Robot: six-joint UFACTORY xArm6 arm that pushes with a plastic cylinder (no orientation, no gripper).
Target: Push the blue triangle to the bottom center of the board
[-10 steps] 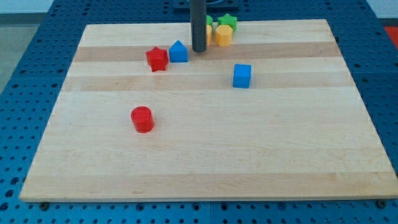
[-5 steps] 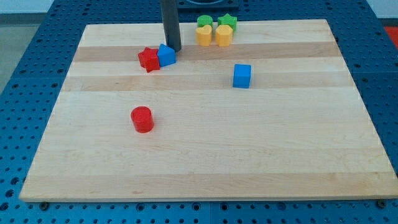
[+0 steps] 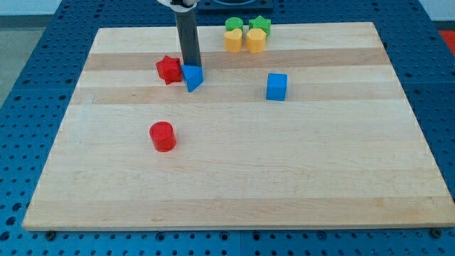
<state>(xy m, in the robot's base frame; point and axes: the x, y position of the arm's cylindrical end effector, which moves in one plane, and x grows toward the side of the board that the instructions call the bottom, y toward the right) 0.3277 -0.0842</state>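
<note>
The blue triangle point(image 3: 193, 77) lies on the wooden board point(image 3: 234, 171) at the upper left of centre. My tip point(image 3: 190, 65) is at the triangle's top edge, touching it from above in the view. The red star point(image 3: 168, 69) sits just left of the triangle and the rod, very close to both.
A red cylinder point(image 3: 162, 136) stands at the lower left. A blue cube point(image 3: 276, 86) is right of centre. At the board's top edge sit two green blocks point(image 3: 234, 25) point(image 3: 260, 24) and two yellow blocks point(image 3: 232, 40) point(image 3: 256, 39) in a cluster.
My tip moved left and then down the view. It pushed the blue triangle left against the red star, then down and turned it. The red star shifted slightly left.
</note>
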